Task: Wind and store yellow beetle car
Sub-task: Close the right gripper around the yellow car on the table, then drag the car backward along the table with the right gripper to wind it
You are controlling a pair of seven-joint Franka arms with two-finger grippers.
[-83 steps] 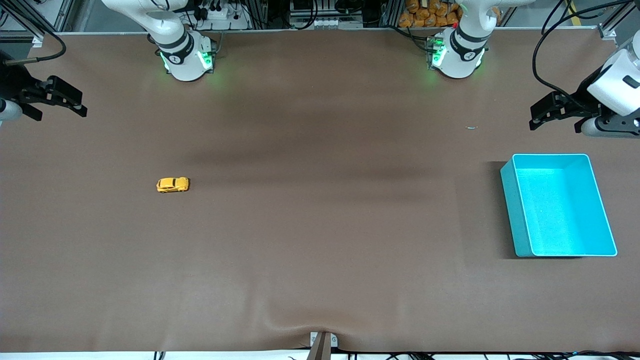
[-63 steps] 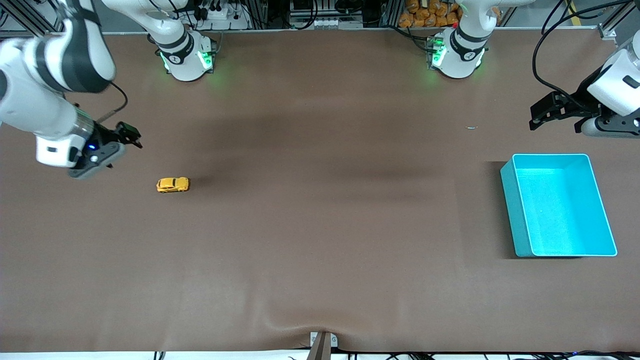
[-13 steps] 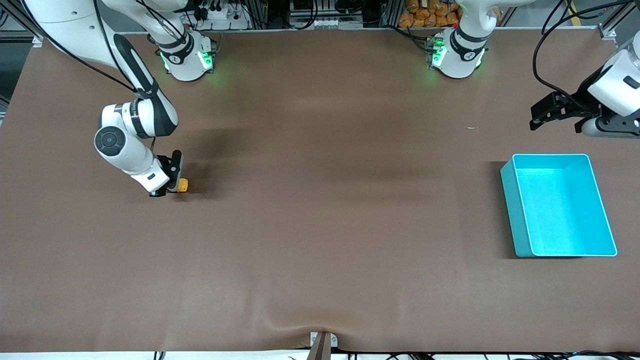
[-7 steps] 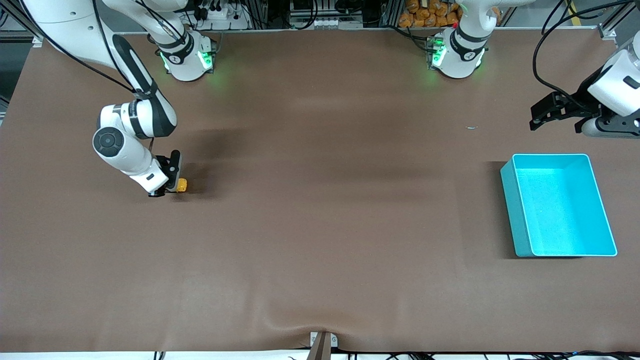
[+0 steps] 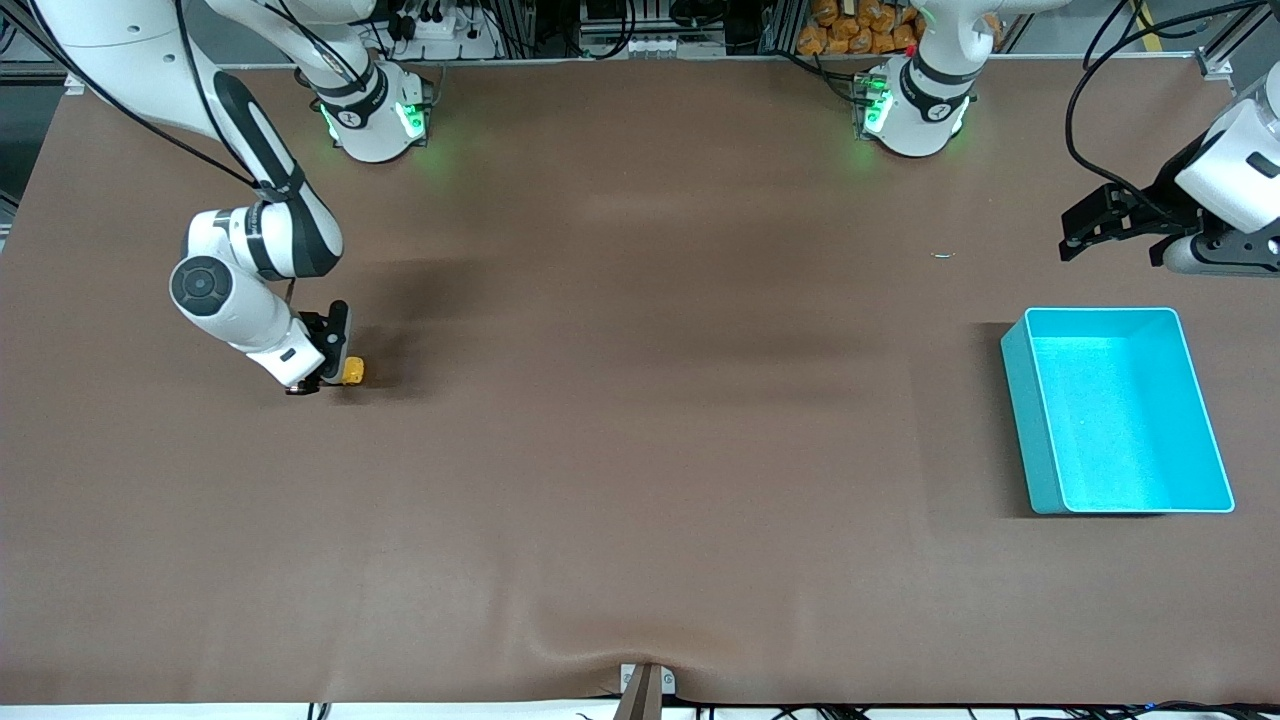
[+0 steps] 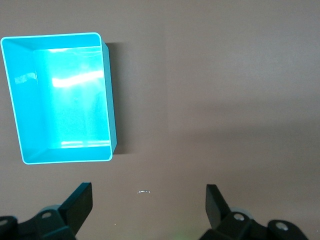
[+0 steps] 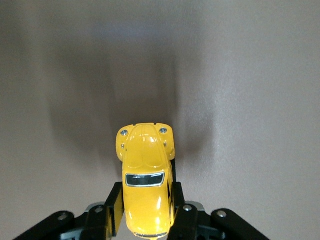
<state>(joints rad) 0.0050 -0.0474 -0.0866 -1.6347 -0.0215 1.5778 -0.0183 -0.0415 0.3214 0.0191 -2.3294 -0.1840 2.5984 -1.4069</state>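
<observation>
Toward the right arm's end of the surface (image 5: 640,450), we see the right claw (image 5: 330,365) down at the brown mat, clenched on the yellow beetle car (image 5: 353,371). From the right wrist view, the car (image 7: 145,175) sits between the two dark fingers (image 7: 114,209), which press against its flanks near the rear, while its rounded hood and headlights point away from the claw (image 7: 145,212). Whether its wheels touch the mat we cannot tell.

At the left arm's end, the left claw (image 5: 1112,222) hangs above the surface, waiting, its fingers spread wide apart with nothing between them; the left wrist view shows both fingertips (image 6: 80,199) well separated. We find the turquoise bin (image 5: 1040,440) resting on the mat, nearer to the front camera than what that claw is over, well apart from the car. A tiny pale scrap (image 5: 943,255) lies on the mat near the bin.
</observation>
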